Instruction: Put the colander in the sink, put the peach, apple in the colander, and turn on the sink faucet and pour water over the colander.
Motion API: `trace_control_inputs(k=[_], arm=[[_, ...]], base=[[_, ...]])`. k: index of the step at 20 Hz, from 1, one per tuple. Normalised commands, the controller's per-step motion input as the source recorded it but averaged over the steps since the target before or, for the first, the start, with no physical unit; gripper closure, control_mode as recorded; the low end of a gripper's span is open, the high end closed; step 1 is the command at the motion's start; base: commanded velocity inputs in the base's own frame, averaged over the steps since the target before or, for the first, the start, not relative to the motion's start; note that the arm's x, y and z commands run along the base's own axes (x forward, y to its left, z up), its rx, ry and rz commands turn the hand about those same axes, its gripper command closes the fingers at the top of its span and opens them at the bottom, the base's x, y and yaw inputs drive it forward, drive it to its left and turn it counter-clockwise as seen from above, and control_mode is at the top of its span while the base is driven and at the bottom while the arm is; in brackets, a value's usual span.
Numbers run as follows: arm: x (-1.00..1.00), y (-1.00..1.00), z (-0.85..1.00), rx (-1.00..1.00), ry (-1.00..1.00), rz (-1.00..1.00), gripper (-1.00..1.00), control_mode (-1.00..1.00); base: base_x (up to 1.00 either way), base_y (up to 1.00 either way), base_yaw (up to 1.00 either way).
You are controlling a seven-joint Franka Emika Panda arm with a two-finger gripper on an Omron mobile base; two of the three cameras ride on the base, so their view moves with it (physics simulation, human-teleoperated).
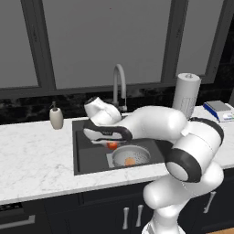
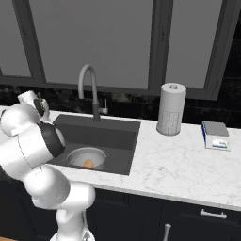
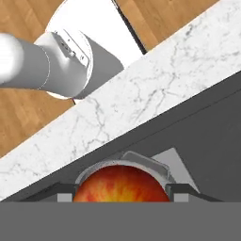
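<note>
Claw, part open, clasping apple above colander holding peach: off-centre release risks apple bouncing off rim into sink.

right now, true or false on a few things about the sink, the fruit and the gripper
1. The colander sits inside the sink. True.
2. The peach lies on the counter beside the soap dispenser. False: it lies in the colander.
3. The apple is between the fingers of the gripper, above the colander. True.
4. Water is running from the sink faucet. False: no stream shows at the spout.
5. The paper towel roll stands on the counter to the right of the sink. True.
6. The colander holds both fruits. False: only the peach is in it; the apple is in the gripper.
</note>
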Motion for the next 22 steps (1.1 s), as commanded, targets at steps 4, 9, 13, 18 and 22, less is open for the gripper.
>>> trace_control_inputs(k=[4,9,13,18,22], arm=[[-0.29,-0.86,0.07,0.0,0.0,0.3,1.0,-1.0],[-0.14,-0.82,0.05,0.0,0.07,0.31,1.0,-1.0],[0.0,-0.75,0.05,0.04,0.06,0.31,1.0,-1.0],[0.03,-0.69,0.05,0.21,0.0,0.29,1.0,-1.0],[0.23,-0.62,-0.01,0.23,0.0,0.27,1.0,-1.0]], base=[[0.0,0.0,0.0],[0.0,0.0,0.0],[0.0,0.0,0.0],[0.0,0.0,0.0],[0.0,0.0,0.0]])
